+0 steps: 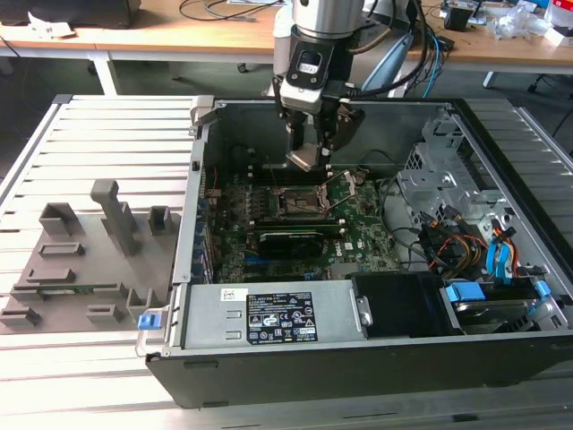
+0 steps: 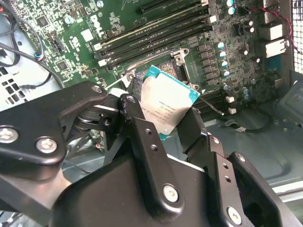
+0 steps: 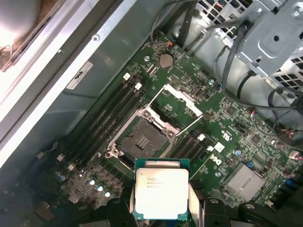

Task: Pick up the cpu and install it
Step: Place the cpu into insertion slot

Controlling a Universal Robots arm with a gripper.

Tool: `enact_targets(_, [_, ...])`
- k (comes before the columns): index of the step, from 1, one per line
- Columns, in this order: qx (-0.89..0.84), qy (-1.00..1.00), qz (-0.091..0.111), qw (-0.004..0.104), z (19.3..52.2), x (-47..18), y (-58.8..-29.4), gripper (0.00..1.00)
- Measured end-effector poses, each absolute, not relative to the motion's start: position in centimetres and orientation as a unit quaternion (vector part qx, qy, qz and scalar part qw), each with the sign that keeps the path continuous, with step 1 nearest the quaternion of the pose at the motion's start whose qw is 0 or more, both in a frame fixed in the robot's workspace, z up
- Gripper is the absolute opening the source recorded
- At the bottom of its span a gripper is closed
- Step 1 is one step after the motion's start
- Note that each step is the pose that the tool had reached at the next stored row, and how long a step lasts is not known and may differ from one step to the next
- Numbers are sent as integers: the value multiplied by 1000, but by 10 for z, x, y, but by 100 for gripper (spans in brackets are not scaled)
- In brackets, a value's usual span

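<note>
Between the jaws, which gripped two of its opposite edges, the cpu [image 3: 161, 193] hung in the air, tilted and nearly square, so no long axis told. At about six o'clock from it in the exterior view, apart and below, the open socket [image 1: 298, 202] lay on the green motherboard [image 1: 358, 228] inside the open computer case [image 1: 376, 358]. Farther out, the case stood on a slatted metal table [image 1: 107, 125], with a grey fixture block [image 1: 89, 260] at its nine o'clock.
</note>
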State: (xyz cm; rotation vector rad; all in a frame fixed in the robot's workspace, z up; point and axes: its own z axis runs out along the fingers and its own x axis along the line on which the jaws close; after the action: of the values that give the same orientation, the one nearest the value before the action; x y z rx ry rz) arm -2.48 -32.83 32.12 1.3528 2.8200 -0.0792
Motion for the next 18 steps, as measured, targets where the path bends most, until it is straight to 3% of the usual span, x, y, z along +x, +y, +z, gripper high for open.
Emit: enact_targets(18, [521, 853, -26, 4, 321, -25, -328, 54])
